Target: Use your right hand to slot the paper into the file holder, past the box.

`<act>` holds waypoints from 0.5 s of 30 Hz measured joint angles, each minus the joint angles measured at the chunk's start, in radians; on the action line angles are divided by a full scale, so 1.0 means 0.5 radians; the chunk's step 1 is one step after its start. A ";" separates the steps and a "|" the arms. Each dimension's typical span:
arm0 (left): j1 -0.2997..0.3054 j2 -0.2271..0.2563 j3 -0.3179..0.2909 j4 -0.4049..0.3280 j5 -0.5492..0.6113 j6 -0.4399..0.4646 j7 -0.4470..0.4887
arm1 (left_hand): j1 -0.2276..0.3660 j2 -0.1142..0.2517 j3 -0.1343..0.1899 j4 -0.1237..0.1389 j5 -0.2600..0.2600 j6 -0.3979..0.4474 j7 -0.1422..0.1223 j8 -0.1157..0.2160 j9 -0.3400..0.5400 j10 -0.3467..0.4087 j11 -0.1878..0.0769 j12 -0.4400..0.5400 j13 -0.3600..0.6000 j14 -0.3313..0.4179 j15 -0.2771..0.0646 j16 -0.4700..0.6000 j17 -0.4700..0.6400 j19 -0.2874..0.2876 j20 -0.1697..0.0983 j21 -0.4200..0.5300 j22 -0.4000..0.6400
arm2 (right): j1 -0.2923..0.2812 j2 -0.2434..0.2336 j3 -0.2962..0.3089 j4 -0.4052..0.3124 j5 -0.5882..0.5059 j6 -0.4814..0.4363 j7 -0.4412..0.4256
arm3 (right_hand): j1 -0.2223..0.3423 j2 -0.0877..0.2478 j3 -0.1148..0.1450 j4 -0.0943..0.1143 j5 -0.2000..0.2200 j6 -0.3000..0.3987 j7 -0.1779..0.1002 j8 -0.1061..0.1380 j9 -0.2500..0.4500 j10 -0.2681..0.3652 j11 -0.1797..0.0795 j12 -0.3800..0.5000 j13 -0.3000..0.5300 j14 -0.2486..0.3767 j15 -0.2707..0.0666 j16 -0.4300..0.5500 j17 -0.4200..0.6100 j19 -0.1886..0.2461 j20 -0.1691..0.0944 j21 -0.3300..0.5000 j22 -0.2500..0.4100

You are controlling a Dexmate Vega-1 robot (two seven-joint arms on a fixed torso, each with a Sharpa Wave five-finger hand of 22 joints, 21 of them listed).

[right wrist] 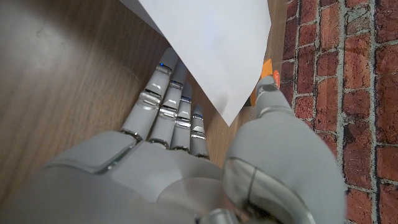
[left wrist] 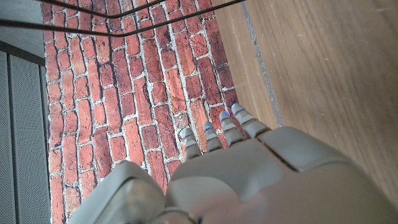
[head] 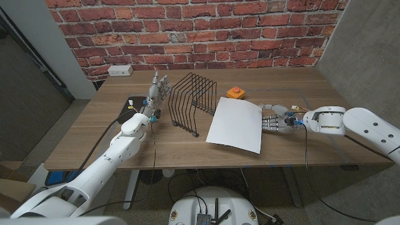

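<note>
Right of centre in the head view, my right hand [head: 277, 120] has the paper [head: 235, 125] by its right edge: my fingers [right wrist: 166, 106] run under the sheet and my thumb [right wrist: 272, 102] sits on top, so it's pinched. That sheet is tilted up off the wooden table [head: 294, 87], its left side just beside the black wire file holder [head: 194, 103] at frame centre. An orange box [head: 235, 92] sits behind the sheet's top edge. Left of the holder, my left hand [head: 157, 89] is upright, fingers spread, holding nothing.
</note>
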 measured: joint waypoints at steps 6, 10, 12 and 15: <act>0.000 0.001 0.000 0.000 0.000 0.001 0.000 | 0.000 0.000 0.000 0.000 0.000 0.000 0.000 0.000 0.000 0.000 0.000 0.000 0.000 0.000 0.000 0.000 0.000 0.000 0.000 -0.001 0.000 | 0.032 0.004 -0.027 0.024 0.000 -0.010 0.021 | 0.011 -0.011 -0.004 0.004 0.000 0.027 -0.001 0.011 0.008 0.032 -0.032 0.014 0.009 0.025 -0.025 0.014 0.010 0.018 -0.018 0.008 0.000; 0.000 0.001 0.000 0.000 0.000 0.001 0.000 | 0.000 0.000 0.000 0.000 0.000 0.000 0.000 0.000 0.000 0.000 0.000 0.000 0.000 0.000 0.000 0.000 0.000 0.000 0.000 -0.002 0.000 | 0.052 0.010 -0.043 0.041 0.000 -0.020 0.042 | 0.011 -0.011 -0.017 0.007 0.000 0.051 0.002 0.019 0.009 0.046 -0.047 0.014 0.010 0.042 -0.042 0.029 0.009 0.022 -0.022 0.008 0.000; 0.000 0.001 0.000 0.000 0.000 0.001 0.000 | 0.000 0.000 0.000 0.000 0.000 0.000 0.000 0.000 0.000 0.000 0.000 0.000 0.000 0.000 0.000 0.000 0.000 0.000 0.000 -0.002 0.000 | 0.057 0.013 -0.047 0.046 0.000 -0.021 0.050 | 0.023 0.002 -0.017 0.007 0.000 0.063 0.002 0.027 0.009 0.046 -0.047 0.014 0.010 0.050 -0.050 0.031 0.012 0.029 -0.029 0.008 0.000; 0.000 0.001 0.000 0.000 0.000 0.001 0.000 | 0.000 0.000 0.000 0.000 0.000 0.000 0.000 0.000 0.000 0.000 0.000 0.000 0.000 0.000 0.000 0.000 0.000 0.000 0.000 -0.002 0.000 | 0.069 0.020 -0.059 0.058 0.000 -0.024 0.070 | 0.023 0.002 -0.017 0.007 0.002 0.078 0.007 0.027 0.009 0.057 -0.057 0.014 0.018 0.071 -0.071 0.037 0.019 0.039 -0.040 0.008 0.000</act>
